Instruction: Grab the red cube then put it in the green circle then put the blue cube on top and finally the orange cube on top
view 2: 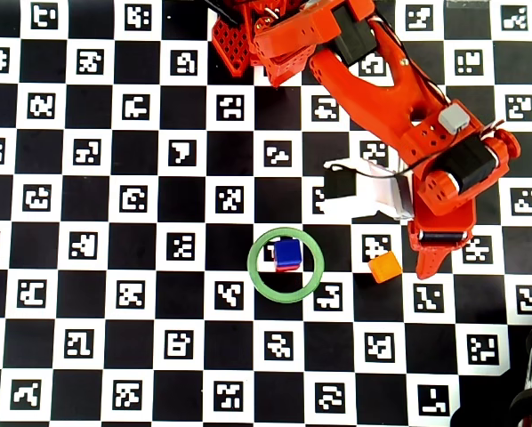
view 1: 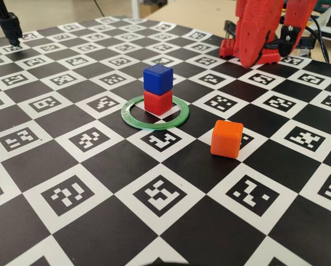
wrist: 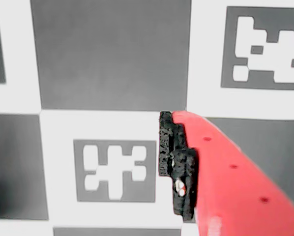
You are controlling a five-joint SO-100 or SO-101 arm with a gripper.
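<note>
In the fixed view the blue cube [view 1: 158,78] sits on top of the red cube [view 1: 158,102], inside the green circle [view 1: 133,119]. The overhead view shows the blue cube [view 2: 288,253] covering nearly all of the red cube [view 2: 281,268] within the green circle [view 2: 259,277]. The orange cube [view 1: 227,139] lies alone on the board, right of the ring. Seen from above, my gripper [view 2: 426,264] points down just right of the orange cube [view 2: 385,266], apart from it. The wrist view shows one red finger with a black pad [wrist: 172,152] and only board beside it; the gripper [wrist: 95,162] is open and empty.
The board is a black-and-white checker of marker tags [view 2: 133,294]. The red arm [view 2: 382,80] reaches from its base [view 2: 235,40] at the top down the right side. A black stand [view 1: 9,26] rises at the far left corner in the fixed view.
</note>
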